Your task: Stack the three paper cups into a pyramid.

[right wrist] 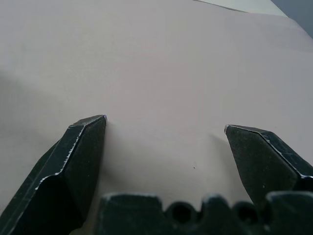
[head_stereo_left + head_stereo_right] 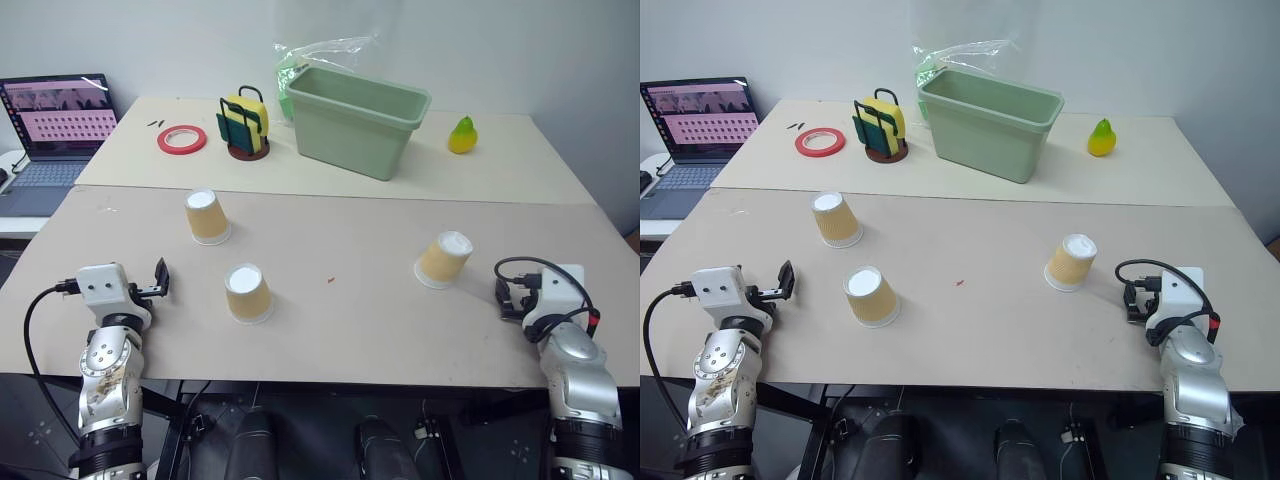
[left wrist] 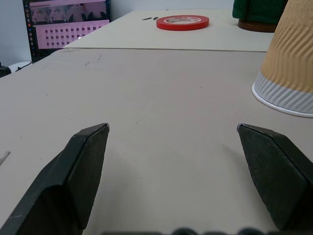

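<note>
— So, where are our three paper cups?

— We see all three upside down on the near table (image 2: 340, 340), white bottoms up, and none is on top of another. One cup (image 2: 207, 216) sits toward the left and farther back. Another cup (image 2: 248, 293) sits nearer to us, close to the left gripper (image 2: 160, 279). The third cup (image 2: 443, 259) leans a bit and sits near the right gripper (image 2: 505, 298).

— Are our grippers holding a cup?

— No. Both have their fingers spread wide with nothing between them. In the left wrist view we see bare table between the fingers (image 3: 73, 176), and a cup just off to one side.

— What else do we see?

— On the far table (image 2: 520, 165) we see a green bin (image 2: 355, 120), a red tape ring (image 2: 181, 139), a yellow pear (image 2: 461, 136) and a holder with sponges (image 2: 245, 127). A laptop (image 2: 50, 125) stands open at the left.
</note>
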Robot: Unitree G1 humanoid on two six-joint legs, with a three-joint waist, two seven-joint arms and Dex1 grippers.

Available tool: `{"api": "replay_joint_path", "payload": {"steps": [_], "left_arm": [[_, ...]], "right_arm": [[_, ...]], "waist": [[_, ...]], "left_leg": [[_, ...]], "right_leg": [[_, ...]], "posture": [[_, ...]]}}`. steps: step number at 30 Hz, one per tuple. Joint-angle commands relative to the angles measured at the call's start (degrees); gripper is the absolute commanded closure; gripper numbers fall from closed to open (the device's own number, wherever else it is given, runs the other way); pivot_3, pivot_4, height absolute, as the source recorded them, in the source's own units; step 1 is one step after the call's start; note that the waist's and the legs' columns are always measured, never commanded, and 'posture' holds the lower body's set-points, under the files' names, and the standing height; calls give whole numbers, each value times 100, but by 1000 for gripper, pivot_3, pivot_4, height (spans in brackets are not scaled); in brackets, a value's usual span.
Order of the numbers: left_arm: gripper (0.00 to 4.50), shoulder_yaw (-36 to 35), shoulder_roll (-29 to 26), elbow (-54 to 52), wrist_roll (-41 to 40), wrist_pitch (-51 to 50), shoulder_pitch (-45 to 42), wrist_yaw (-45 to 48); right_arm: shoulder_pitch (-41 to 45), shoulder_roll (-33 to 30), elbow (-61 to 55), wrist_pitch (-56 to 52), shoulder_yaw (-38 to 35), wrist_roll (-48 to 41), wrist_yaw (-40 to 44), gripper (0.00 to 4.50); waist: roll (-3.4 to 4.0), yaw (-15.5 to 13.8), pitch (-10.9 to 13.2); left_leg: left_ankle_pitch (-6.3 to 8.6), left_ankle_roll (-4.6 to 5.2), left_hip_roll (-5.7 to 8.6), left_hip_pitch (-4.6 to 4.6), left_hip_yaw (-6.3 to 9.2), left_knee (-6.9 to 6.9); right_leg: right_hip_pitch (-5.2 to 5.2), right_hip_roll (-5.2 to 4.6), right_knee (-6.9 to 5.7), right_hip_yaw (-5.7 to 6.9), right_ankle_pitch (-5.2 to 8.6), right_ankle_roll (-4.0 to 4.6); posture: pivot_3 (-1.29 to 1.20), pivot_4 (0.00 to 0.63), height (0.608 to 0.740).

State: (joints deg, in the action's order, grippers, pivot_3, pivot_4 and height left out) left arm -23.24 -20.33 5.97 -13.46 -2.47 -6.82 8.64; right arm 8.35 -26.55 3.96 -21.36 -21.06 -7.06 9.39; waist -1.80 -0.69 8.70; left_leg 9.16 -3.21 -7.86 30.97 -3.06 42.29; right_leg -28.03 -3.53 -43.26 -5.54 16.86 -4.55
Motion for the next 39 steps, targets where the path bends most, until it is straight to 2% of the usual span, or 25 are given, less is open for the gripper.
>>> {"api": "replay_joint_path", "payload": {"steps": [1, 3, 5, 9, 12, 15, 17, 19, 21, 22, 25, 27, 29, 35, 38, 39], "left_arm": [[0, 59, -55, -65, -32, -37, -77, 101], [0, 132, -45, -61, -43, -133, -52, 177], [0, 146, -46, -55, -48, -158, -44, 205], [0, 184, -32, -58, -42, -194, -25, 268], [0, 244, -1, -87, -41, -210, -7, 291], [0, 294, 12, -103, -43, -237, -4, 326], [0, 315, -2, -98, -36, -247, -10, 362], [0, 325, -40, -70, -28, -252, -27, 408], [0, 330, -95, -28, -31, -258, -56, 465], [0, 340, -147, -17, -28, -266, -54, 525], [0, 322, -435, -204, -104, -381, 241, 959], [0, 305, -632, -403, -169, -437, 536, 1269], [0, 253, -823, -639, -275, -499, 874, 1558], [0, 217, -1500, -1559, -722, -734, 1996, 2725], [0, 441, -1715, -2226, -979, -908, 2182, 3173], [0, 525, -1759, -2390, -1030, -991, 2146, 3247]], "right_arm": [[229, -76, 25, -50, -514, -50, -498, 17], [521, -95, 1, -374, -1199, -308, -1079, 17], [750, -105, -304, -554, -1392, -678, -1004, 17], [1175, -28, -1317, -1260, -1417, -2116, -148, 17], [1468, -98, -1992, -2151, -1771, -3997, 366, 17], [1355, -502, -2704, -2765, -1810, -5721, 1161, 17], [1165, -867, -3216, -2966, -1638, -6459, 1790, 17], [933, -1335, -3814, -3134, -1216, -6765, 2533, 17], [789, -1795, -4201, -3198, -659, -6635, 3026, 17], [754, -2067, -4370, -3196, -186, -6270, 3202, 17], [691, -2957, -4706, -2496, 1887, -3992, 3654, 17], [762, -3069, -4587, -2048, 2584, -3180, 3739, 17], [874, -2875, -4408, -1830, 2825, -2922, 3766, 17], [1070, -2393, -3812, -1477, 3078, -2361, 3810, 17], [1110, -2255, -3631, -1410, 3076, -2215, 3836, 17], [1112, -2219, -3597, -1400, 3066, -2184, 3852, 17]], "waist": [[0, 0, 0], [5, -11, -2], [19, -23, -11], [33, 36, -22], [44, 70, -29], [47, 36, -30], [48, 7, -31], [46, -7, -37], [46, 5, -41], [44, 14, -43], [25, 57, -60], [2, 90, -74], [6, 93, -74], [-2, 139, -77], [-2, 98, -76], [-2, 76, -75]], "left_leg": [[0, 0, 0, 0, 0, 0], [0, 0, 0, 2, -1, 3], [1, 2, 0, 12, 0, 10], [5, 3, 0, 9, 2, 2], [6, 2, -1, 6, 3, 4], [21, 8, 0, 9, 7, 27], [50, 14, 0, 15, 10, 62], [60, 14, 0, 14, 13, 68], [62, 15, 2, 12, 14, 66], [62, 15, 2, 8, 16, 65], [63, 14, 2, -21, 15, 64], [65, 10, -1, -48, 12, 50], [82, -17, 0, -46, 3, 56], [87, -16, -8, -47, 5, 55], [93, -26, -8, -45, 3, 59], [112, -56, -8, -42, 3, 62]], "right_leg": [[0, 0, 0, -1, 0, 0], [-1, 0, -1, -1, 0, 0], [-6, -1, -3, -1, 0, 0], [-10, 1, -12, -1, 7, -2], [-8, 2, -20, -4, 8, -1], [-9, 1, -56, -3, 29, 3], [-8, 0, -81, -1, 58, 2], [-1, 0, -78, 0, 68, 4], [0, 1, -79, -4, 79, 12], [2, 1, -80, -2, 82, 16], [17, 1, -74, -4, 101, 41], [10, 0, -57, -2, 108, 41], [8, -7, -56, -7, 104, 52], [-6, 0, -78, -6, 120, 69], [-9, -2, -79, -5, 124, 70], [-9, -3, -78, -6, 124, 70]], "posture": [[0, 150, 656], [0, 150, 656], [0, 150, 656], [0, 150, 656], [0, 150, 656], [0, 150, 656], [0, 150, 656], [0, 150, 656], [0, 150, 656], [0, 150, 656], [0, 150, 656], [0, 150, 656], [0, 150, 656], [0, 150, 656], [0, 150, 656], [0, 150, 656]]}}
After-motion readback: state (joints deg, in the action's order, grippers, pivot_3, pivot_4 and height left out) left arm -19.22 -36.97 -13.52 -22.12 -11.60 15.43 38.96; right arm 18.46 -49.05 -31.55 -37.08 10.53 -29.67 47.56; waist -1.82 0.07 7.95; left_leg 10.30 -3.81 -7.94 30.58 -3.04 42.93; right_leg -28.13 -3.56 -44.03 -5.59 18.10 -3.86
